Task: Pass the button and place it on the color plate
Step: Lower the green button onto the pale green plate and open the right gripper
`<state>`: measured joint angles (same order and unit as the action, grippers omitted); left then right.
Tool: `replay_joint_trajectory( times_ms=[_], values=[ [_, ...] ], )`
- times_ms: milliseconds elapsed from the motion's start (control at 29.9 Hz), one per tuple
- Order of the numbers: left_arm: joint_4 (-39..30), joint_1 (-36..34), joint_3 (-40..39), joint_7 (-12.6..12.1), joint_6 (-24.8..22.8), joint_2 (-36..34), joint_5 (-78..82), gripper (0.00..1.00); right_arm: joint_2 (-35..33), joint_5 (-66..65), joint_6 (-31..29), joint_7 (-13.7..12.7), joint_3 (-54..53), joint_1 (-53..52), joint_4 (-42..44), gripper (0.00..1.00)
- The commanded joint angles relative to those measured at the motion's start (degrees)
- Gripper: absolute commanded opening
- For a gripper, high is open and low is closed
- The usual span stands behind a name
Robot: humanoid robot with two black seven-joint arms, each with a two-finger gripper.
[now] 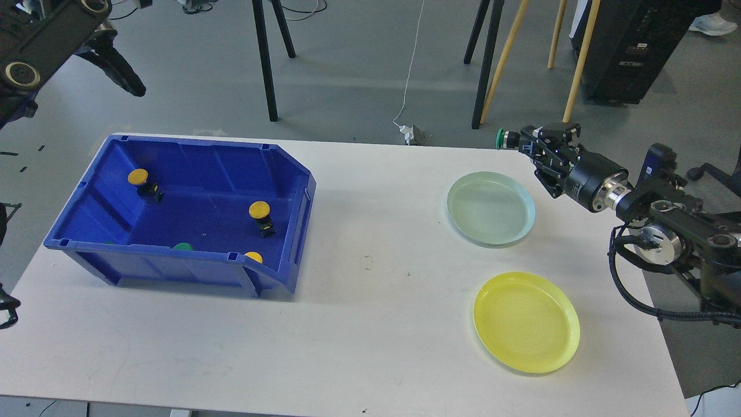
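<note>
My right gripper (517, 142) reaches in from the right at the table's far edge and is shut on a green button (501, 138). It holds the button just beyond the far right rim of the pale green plate (491, 231). The yellow plate (525, 353) lies nearer, at the front right. The blue bin (173, 269) on the left holds yellow buttons (139, 176) (259, 209) (253, 256) and a green one (183, 246). My left gripper (124, 78) is high at the top left, beyond the bin; I cannot tell its fingers apart.
The white table (370, 324) carries the bin at the left and the two plates at the right. Chair and stand legs (266, 58) stand on the floor beyond the far edge. A black cabinet (625, 46) is at the back right.
</note>
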<state>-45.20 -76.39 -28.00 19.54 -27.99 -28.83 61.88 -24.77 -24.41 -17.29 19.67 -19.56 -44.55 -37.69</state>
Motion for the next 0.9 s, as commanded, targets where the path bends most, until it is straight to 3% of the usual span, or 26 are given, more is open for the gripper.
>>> replay_joint_trajectory(
  times_ms=[0,200,334,434,601,701,868],
  values=[
    [0.02,0.01,0.57,0.14,-0.01,-0.44,0.08,0.99,3.31,-0.02,0.16,-0.16,3.73,1.04,6.65,0.17],
    [0.02,1.15,0.93,0.14,-0.01,-0.53,0.17,0.99,10.60,0.15,0.07,0.10,5.06,1.05,16.50,0.30],
    [0.02,1.51,1.01,0.14,-0.01,-0.70,0.35,0.99,12.46,0.15,0.16,-0.07,5.06,0.69,18.62,0.58],
    [0.11,2.38,1.10,-0.03,-0.01,-0.70,0.87,0.99,12.46,0.24,0.24,-0.07,4.88,0.43,18.62,0.71],
    [0.02,5.28,1.36,-0.38,-0.01,-2.54,7.19,0.99,11.93,0.77,-0.46,-0.16,4.27,-0.71,18.45,0.84],
    [-1.81,6.95,3.38,-0.47,-0.01,-4.82,11.67,0.99,10.89,0.85,-0.55,-0.16,4.00,-1.76,18.36,0.86],
    [-13.04,8.01,11.80,-0.65,-0.01,-15.53,23.09,0.99,5.97,0.85,-0.90,-0.16,3.91,-4.49,18.27,0.88]
  ],
)
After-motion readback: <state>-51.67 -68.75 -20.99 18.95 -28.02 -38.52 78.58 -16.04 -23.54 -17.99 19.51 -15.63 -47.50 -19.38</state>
